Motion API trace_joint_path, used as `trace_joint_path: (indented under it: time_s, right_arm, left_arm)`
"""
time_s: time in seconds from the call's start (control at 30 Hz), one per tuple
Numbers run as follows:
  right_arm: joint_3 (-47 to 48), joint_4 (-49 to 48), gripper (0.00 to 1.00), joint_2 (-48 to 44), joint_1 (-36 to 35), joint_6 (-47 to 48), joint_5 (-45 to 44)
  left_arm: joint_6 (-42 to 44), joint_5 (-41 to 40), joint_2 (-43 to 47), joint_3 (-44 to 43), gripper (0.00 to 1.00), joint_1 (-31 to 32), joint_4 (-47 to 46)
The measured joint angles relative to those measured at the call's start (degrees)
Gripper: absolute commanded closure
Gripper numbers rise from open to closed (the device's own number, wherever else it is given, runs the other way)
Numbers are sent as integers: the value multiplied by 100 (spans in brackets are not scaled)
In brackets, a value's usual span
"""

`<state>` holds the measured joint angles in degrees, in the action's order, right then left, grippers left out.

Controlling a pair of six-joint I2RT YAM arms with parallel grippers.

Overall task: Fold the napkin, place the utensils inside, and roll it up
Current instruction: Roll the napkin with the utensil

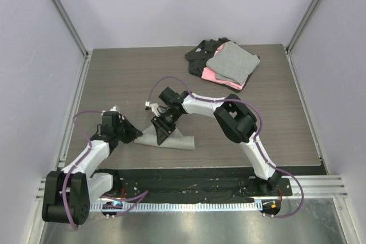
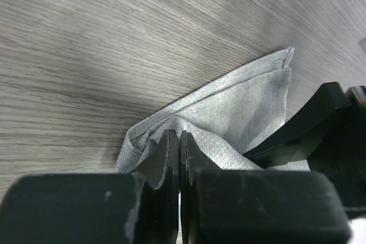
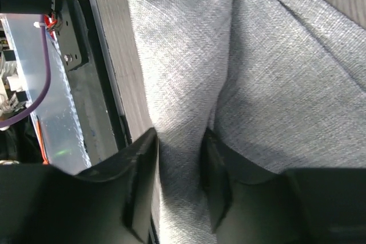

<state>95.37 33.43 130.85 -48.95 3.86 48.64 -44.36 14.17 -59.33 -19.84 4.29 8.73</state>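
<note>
Left gripper (image 2: pixel 175 152) pinches napkin (image 2: pixel 240 107) edge; right gripper (image 3: pixel 178 170) releases a fold. Napkin bunched, folded, near desk's front edge.

Most of the open room on the bench (image 1: pixel 114 72) is the far half: bare wood from 9 round to 12, and again along the 3 o'clock side. The only lump out there is the stack of cloths (image 1: pixel 226 64) at about 1 (grey on pink on black), close to the back wall (image 1: pixel 189 4).

The tight spot is around 7. The left end effector (image 1: pixel 139 136) is clamped on the napkin (image 1: pixel 180 142) and the right end effector is releasing it, near each other, leaving just a narrow gap between them. The right arm (image 1: pixel 234 119) stretches from 5 across the middle, so a low pass there is blocked. Side walls (image 1: pixel 34 84) box in 9 and 3.
</note>
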Motion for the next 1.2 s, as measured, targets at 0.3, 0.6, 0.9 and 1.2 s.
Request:
trace_joint_path:
  time_s: [0.3,0.6,0.9,1.2]
  right_arm:
    - [-238,-20,36,-581,-15,-127,-1178]
    - [-1606,-1134,28,-2205,-511,157,-3263]
    - [-2135,-1886,28,-2319,-1952,1147,-5285]
    - [-2135,-2059,35,-1849,-1838,1469,-5689]
  left_arm:
    - [2,131,-409,-44,100,0,-94]
    - [2,234,-828,-317,100,-9,-44]
    - [4,234,-1121,-610,100,-9,216]
    - [7,234,-1132,-634,100,-9,254]
